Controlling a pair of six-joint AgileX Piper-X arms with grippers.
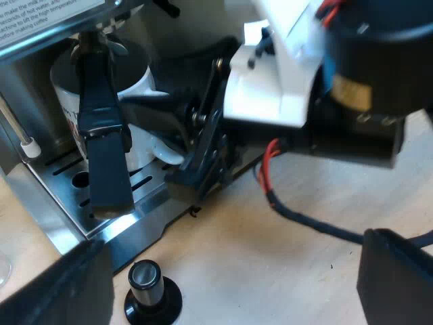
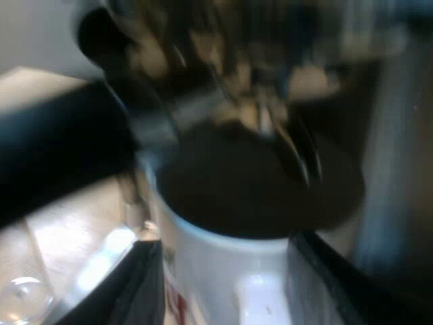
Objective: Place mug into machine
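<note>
mug (image 1: 137,80), white with red print on its side, stands upright on the slotted drip tray (image 1: 59,177) of the espresso machine (image 1: 40,20), set toward the tray's inner edge. seen from the right wrist, mug (image 2: 223,264) shows a dark inside, its white handle turned toward the camera. metal holder (image 2: 260,101) is locked in directly above the mug's mouth; its dark handle (image 1: 101,135) slopes outward over the mug and over the tray's outer edge.

right gripper (image 1: 169,128) is at the mug's handle side, low over the tray. right gripper (image 2: 226,284) has its fingers (image 2: 145,284) spread, one on each side of the mug's handle; cannot tell whether either touches it.

left gripper (image 1: 233,274) hangs over the wooden counter (image 1: 270,250), off the tray's outer edge, jaws wide apart and holding nothing.

tamper (image 1: 152,292) with a black knob stands on the counter just beside the tray's outer edge. steam wand (image 1: 20,132) with a white tip hangs by the tray's side edge. clear glass (image 2: 24,298) stands on the counter beyond that edge.
</note>
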